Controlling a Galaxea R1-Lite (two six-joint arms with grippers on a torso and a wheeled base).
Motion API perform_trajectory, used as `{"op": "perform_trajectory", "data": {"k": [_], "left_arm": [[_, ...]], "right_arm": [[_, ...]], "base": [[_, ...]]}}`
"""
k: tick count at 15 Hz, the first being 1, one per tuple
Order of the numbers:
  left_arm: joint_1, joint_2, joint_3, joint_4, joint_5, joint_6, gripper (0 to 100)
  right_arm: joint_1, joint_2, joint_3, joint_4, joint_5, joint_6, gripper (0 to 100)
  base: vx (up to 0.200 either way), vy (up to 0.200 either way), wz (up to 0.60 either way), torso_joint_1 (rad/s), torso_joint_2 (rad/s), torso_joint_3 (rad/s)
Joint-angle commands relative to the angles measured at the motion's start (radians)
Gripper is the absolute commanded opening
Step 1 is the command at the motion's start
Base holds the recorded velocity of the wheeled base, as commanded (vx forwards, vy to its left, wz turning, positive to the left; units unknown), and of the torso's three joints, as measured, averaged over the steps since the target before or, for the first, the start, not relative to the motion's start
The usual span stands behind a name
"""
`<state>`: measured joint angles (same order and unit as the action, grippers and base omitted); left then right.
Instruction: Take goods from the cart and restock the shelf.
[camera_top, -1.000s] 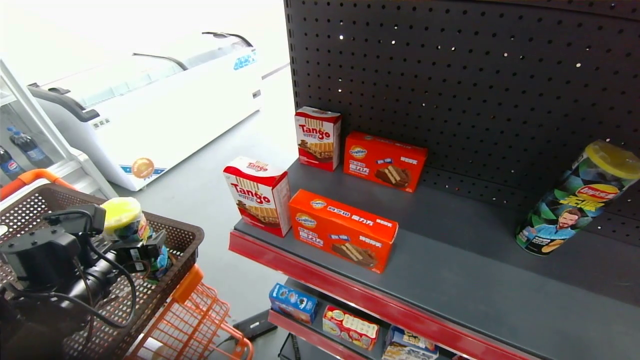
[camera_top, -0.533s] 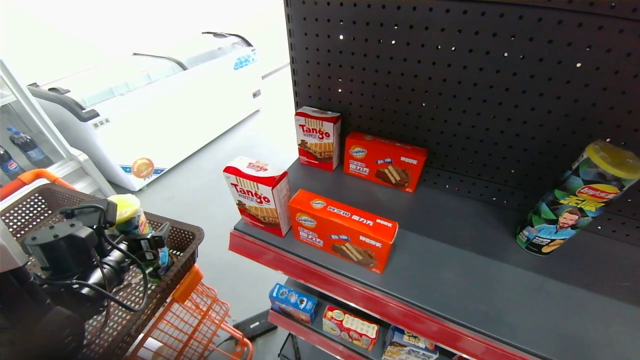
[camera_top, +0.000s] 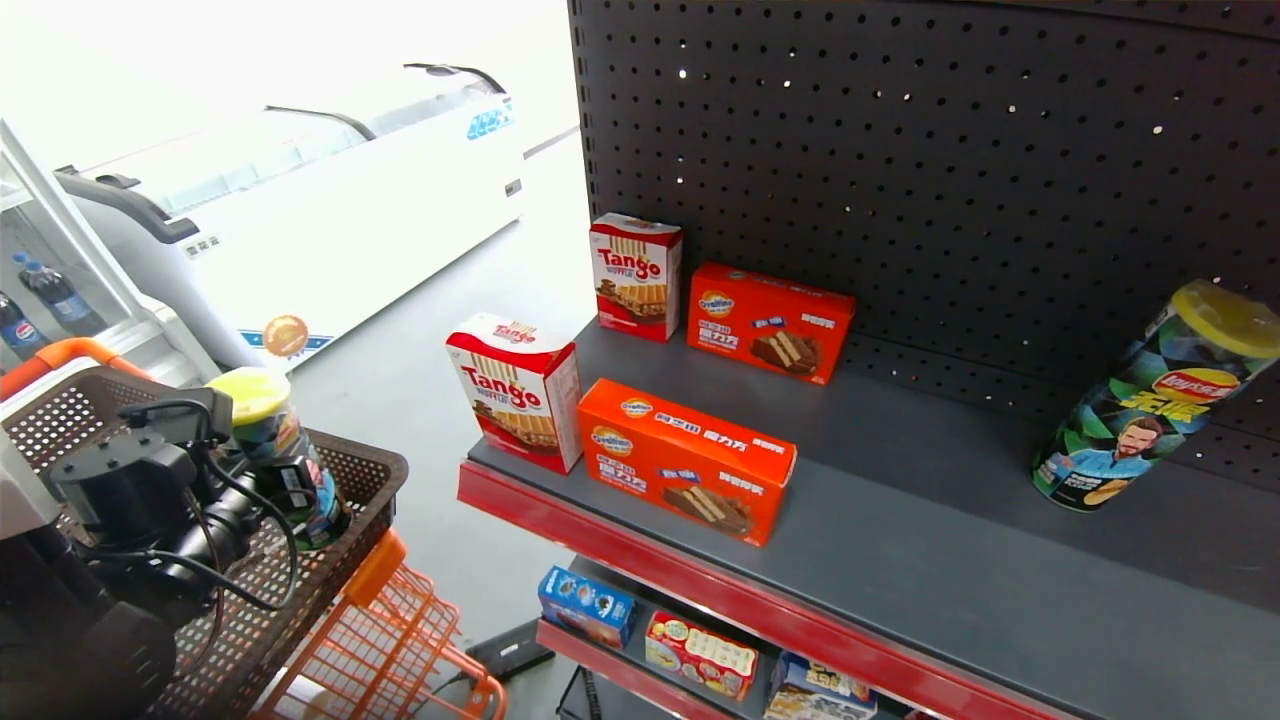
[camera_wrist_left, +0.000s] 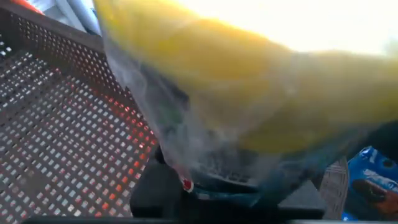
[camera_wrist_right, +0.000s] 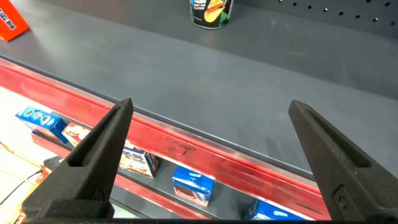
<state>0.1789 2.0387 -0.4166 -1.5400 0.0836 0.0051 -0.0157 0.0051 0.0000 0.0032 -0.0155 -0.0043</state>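
As the left pincer (camera_top: 298, 488), pinching a yellow-lidded chip can (camera_top: 262, 425), has just closed on it in the cart basket (camera_top: 385, 462), the can appears bound for the shelf (camera_top: 900, 520), over whose front edge the right pincer (camera_wrist_right: 209, 107) hangs spread.

The dark grey shelf (camera_top: 900, 560) has a red front lip. On it stand the front wafer box (camera_top: 515, 390) and the rear wafer box (camera_top: 635, 275), both upright. Just beside them are the front orange box (camera_top: 685, 460) and the rear orange box (camera_top: 768, 322). Well apart, a yellow-lidded chip canister (camera_top: 1150, 400) stands upright on the shelf.
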Motion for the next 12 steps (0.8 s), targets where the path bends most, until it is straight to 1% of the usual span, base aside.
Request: {"op": "perform_trajectory", "data": {"k": [1, 2, 3, 4, 5, 7, 8, 9, 10, 11, 12], "left_arm": [[-0.001, -0.091, -0.013, 0.012, -0.004, 0.006, 0], [-0.001, -0.123, -0.024, 0.024, -0.005, 0.010, 0], [-0.003, -0.210, -0.048, 0.110, -0.016, 0.015, 0], [-0.003, -0.275, -0.053, 0.182, -0.035, 0.016, 0], [-0.003, -0.350, -0.064, 0.225, -0.076, 0.018, 0], [-0.013, -0.408, -0.083, 0.239, -0.107, 0.018, 0], [-0.041, -0.446, -0.117, 0.258, -0.107, 0.018, 0], [-0.058, -0.468, -0.146, 0.316, -0.114, 0.019, 0], [-0.062, -0.485, -0.139, 0.334, -0.133, 0.018, 0], [-0.108, -0.601, -0.080, 0.379, -0.283, 0.015, 0], [-0.138, -0.637, -0.056, 0.429, -0.403, 0.013, 0]], "right_arm": [[0.000, -0.001, 0.000, 0.000, 0.000, 0.000, 100], [0.000, -0.001, 0.000, 0.000, 0.000, 0.000, 100], [0.000, -0.001, 0.000, 0.000, 0.000, 0.000, 100], [0.000, -0.001, 0.000, 0.000, 0.000, 0.000, 100], [0.000, -0.001, 0.000, 0.000, 0.000, 0.000, 100], [0.000, -0.001, 0.000, 0.000, 0.000, 0.000, 100], [0.000, -0.001, 0.000, 0.000, 0.000, 0.000, 100], [0.000, -0.001, 0.000, 0.000, 0.000, 0.000, 100], [0.000, -0.001, 0.000, 0.000, 0.000, 0.000, 100], [0.000, -0.001, 0.000, 0.000, 0.000, 0.000, 100], [0.000, 0.001, 0.000, 0.000, 0.000, 0.001, 100]], "base": [[0.000, 0.000, 0.00, 0.000, 0.00, 0.000], [0.000, 0.000, 0.00, 0.000, 0.00, 0.000], [0.000, 0.000, 0.00, 0.000, 0.00, 0.000], [0.000, 0.000, 0.00, 0.000, 0.00, 0.000], [0.000, 0.000, 0.00, 0.000, 0.00, 0.000], [0.000, 0.000, 0.00, 0.000, 0.00, 0.000], [0.000, 0.000, 0.00, 0.000, 0.00, 0.000], [0.000, 0.000, 0.00, 0.000, 0.00, 0.000], [0.000, 0.000, 0.00, 0.000, 0.00, 0.000], [0.000, 0.000, 0.00, 0.000, 0.00, 0.000], [0.000, 0.000, 0.00, 0.000, 0.00, 0.000]]}}
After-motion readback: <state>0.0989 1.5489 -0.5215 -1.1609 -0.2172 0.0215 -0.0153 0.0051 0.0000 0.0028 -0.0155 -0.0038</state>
